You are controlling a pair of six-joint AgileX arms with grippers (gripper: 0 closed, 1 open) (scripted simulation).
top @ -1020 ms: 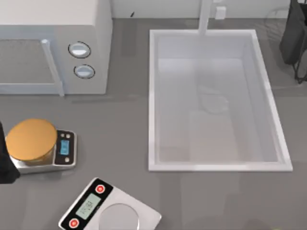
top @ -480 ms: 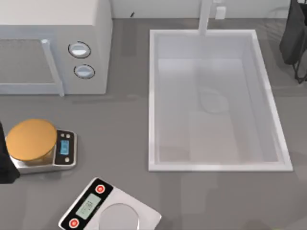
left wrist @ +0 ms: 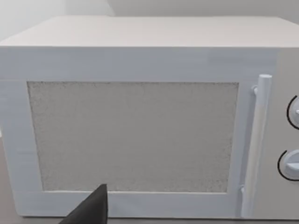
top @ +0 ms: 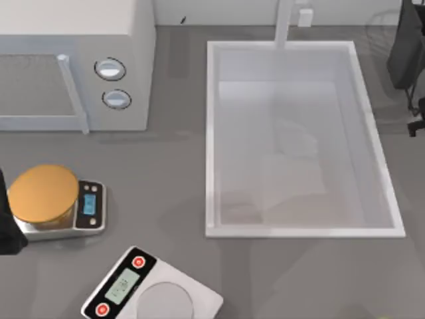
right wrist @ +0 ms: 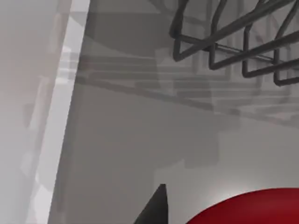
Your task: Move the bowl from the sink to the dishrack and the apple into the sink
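Seen from above, the white sink (top: 304,229) sits right of centre on the grey table (top: 172,179), its faucet post (top: 284,23) rising at the far rim; the basin holds nothing that can be made out. A white microwave (top: 73,63) stands at the far left, with an orange-topped scale (top: 50,199) in front of it and a second, silver scale (top: 149,292) at the near edge.

The right arm (top: 408,56) hangs at the table's right edge beyond the sink, and the left arm (top: 8,226) shows as a dark shape at the left edge beside the orange scale.

The right wrist view picks up what the overhead camera does not: the apple (right wrist: 247,207), a glossy red curve close under the camera, with a dark fingertip (right wrist: 154,207) just beside it (whether they touch cannot be told). Beyond lie the sink's rim (right wrist: 58,112) and the dark wires of the dishrack (right wrist: 233,39).

The left wrist view faces the microwave door (left wrist: 135,135) and its handle (left wrist: 254,144), one dark fingertip (left wrist: 91,210) low in front. How far either gripper's jaws stand apart cannot be told.
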